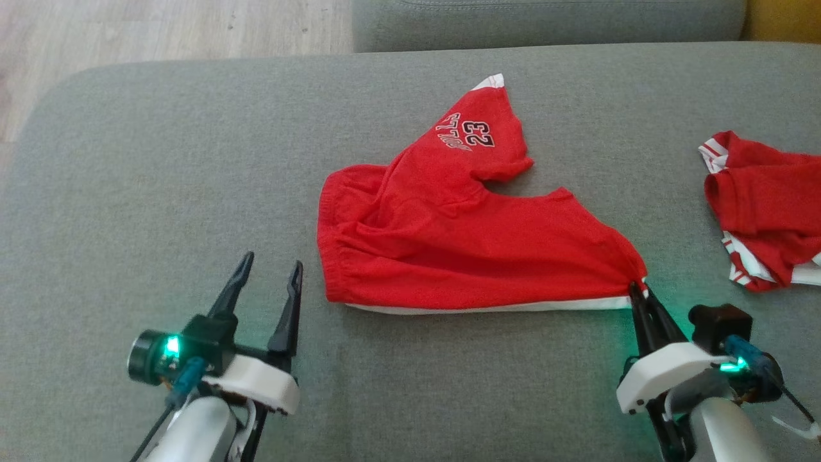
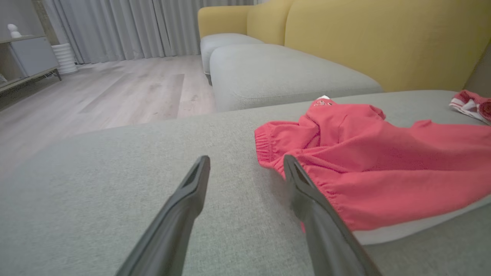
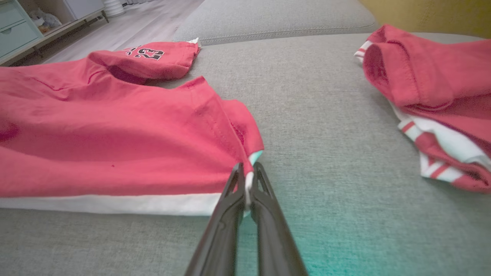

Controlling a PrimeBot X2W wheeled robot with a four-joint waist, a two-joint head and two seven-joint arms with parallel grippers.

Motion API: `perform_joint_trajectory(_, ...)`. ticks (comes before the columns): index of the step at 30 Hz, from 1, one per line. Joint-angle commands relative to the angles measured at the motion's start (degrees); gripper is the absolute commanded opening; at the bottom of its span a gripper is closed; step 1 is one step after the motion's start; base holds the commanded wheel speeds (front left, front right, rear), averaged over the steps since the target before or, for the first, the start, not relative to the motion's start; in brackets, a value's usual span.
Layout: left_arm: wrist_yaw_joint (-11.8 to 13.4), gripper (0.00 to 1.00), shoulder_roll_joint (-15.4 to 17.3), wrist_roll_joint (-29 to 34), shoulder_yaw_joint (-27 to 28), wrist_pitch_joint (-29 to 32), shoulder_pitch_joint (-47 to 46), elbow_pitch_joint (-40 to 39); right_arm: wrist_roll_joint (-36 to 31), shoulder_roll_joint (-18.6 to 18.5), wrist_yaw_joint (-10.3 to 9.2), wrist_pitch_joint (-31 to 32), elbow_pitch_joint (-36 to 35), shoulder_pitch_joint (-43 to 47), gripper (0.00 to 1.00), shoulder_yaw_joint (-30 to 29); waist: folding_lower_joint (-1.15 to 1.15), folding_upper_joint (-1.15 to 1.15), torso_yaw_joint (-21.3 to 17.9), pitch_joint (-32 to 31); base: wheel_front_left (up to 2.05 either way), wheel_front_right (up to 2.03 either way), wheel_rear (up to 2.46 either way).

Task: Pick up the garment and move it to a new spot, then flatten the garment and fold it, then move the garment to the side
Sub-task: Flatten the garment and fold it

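The red garment (image 1: pixel 449 237) lies in the middle of the grey sofa (image 1: pixel 160 160) seat. The right gripper (image 1: pixel 638 292) pinches its near right corner tight. The left gripper (image 1: pixel 269 260) stands spread wide, just near-left of it.

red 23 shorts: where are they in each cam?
Head view: red shorts at centre, near-right corner in the shut right end effector.
Left wrist view: red shorts in the right half, beside the open left end effector.
Right wrist view: red shorts in the left half, corner pinched at centre.
Shared landmark: striped red garment, on the right in each view.
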Motion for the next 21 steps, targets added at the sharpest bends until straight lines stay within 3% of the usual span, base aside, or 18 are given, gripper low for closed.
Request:
perform_joint_trajectory(1, -0.5, 1.0, 1.5, 0.3, 1.5, -0.6, -2.9, -0.7, -0.3, -0.3, -0.05, -0.1, -2.0, -0.5, 0.0, 0.9, 0.0, 0.0, -0.2, 0.1, 0.0, 0.0, 0.0)
perform_joint_trajectory(12, -8.2, 1.0, 2.8, 3.1, -5.8, 3.1, -6.8, 7.8, 0.4, -0.3, -0.05, 0.5, -2.7, -1.0, 0.0, 0.7, 0.0, 0.0, -1.7, 1.7, 0.0, 0.0, 0.0)
perform_joint_trajectory(21, -10.5, 1.0, 2.3, 4.4, -10.1, 3.0, -9.6, 11.9, 0.8, -0.3, -0.05, 0.2, -2.4, -1.6, 0.0, 1.2, 0.0, 0.0, -2.8, 2.4, 0.0, 0.0, 0.0)
